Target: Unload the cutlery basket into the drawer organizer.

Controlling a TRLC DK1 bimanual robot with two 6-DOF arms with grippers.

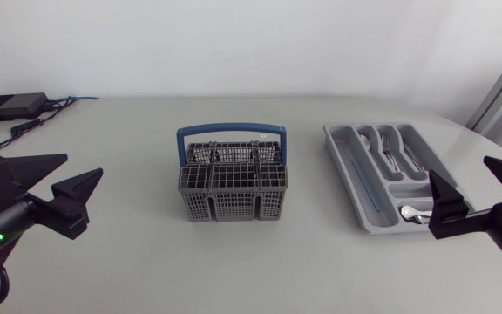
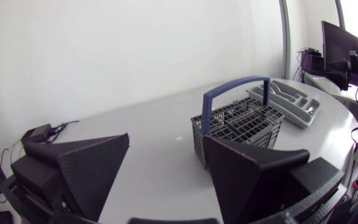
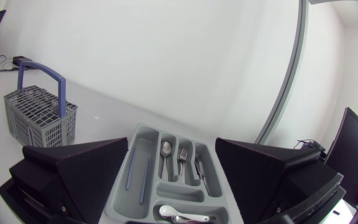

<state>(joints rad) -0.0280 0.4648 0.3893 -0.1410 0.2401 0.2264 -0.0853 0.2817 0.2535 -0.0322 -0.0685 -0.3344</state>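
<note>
- The cutlery basket (image 1: 232,181) sits at the middle of the table with its blue handle (image 1: 231,131) upright. I see no cutlery poking above its grid lids, so I judge it emptied or nearly so, though I cannot see into every cell.
- The drawer organizer (image 1: 351,166) lies at 3 o'clock from the basket, well apart from it.
- It holds a spoon (image 1: 369,144), forks (image 1: 390,148) and what look like knives (image 1: 412,153) in the narrow slots. Two thin blue sticks lie in the long slot, and another spoon (image 1: 415,212) in the cross slot nearest me.
- My read is that the unloading is largely done. What is left is to check the basket cells for stragglers.
- My left gripper (image 1: 81,167) hovers at 9 o'clock from the basket, fingers spread wide and holding nothing.
- My right gripper (image 1: 458,167) hangs at 4 o'clock from the organizer, likewise spread and empty.
- A black box (image 1: 11,106) with cables sits at 10 o'clock, far from the work. Nothing stands between my left gripper and the basket.
</note>
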